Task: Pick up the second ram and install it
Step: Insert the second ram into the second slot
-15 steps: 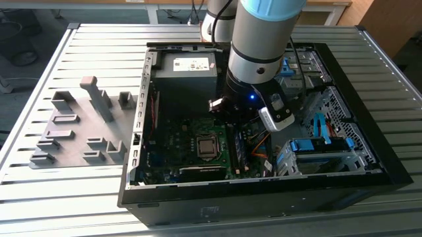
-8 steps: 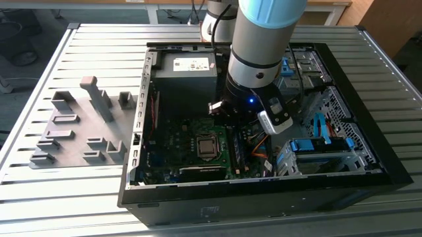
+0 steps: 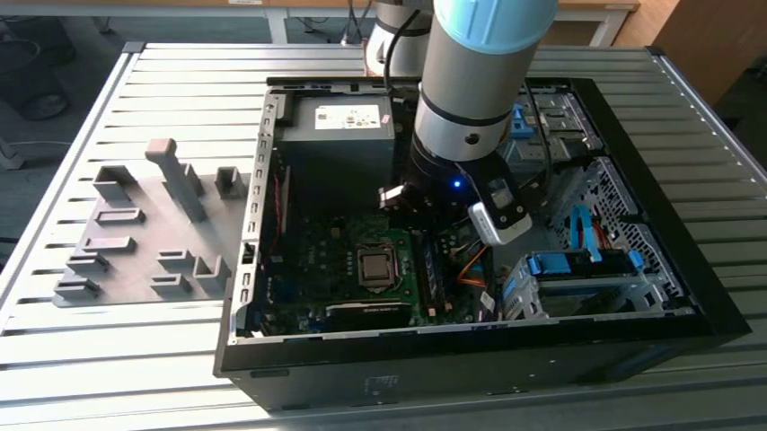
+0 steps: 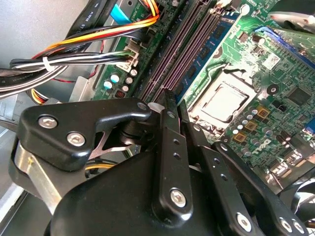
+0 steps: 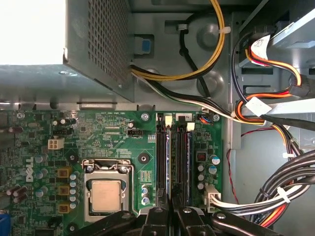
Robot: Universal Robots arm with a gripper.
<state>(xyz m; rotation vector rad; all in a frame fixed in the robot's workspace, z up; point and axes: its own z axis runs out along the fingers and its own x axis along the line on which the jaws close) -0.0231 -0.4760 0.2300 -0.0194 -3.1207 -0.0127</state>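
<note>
Nearest us is the dark front wall of the open computer case (image 3: 480, 359), lying flat on the slatted metal table (image 3: 120, 359). Inside it, at the near end, there's the green motherboard (image 3: 312, 269) with the square silver processor socket (image 3: 375, 267) in the middle. On the exterior view's right of that sits the drive cage (image 3: 576, 287), with flat blue cables (image 3: 581, 229) running over it. Orange, yellow and black wiring (image 5: 275, 128) bundles along that same side of the board.

Outside the case, on the exterior view's left, a grey fixture tray (image 3: 132, 287) carries several upright grey blocks (image 3: 180, 180).

Now the arm (image 3: 480, 81): it comes in from the far side and reaches down into the case. The gripper (image 4: 173, 101) has its black fingers (image 4: 167, 132) drawn together, only a thin slit between them, tips pointing down at the memory slots (image 5: 161, 157) just beside the socket. The second ram (image 5: 172, 157), a thin blue-green strip, stands on edge in that row of slots, between two dark empty ones. It runs straight away from the fingertips, its near end right under them. Whether the tips actually press on it, I can't tell from here.

Further back, the grey power supply box (image 3: 341, 126) fills the far corner of the case.
</note>
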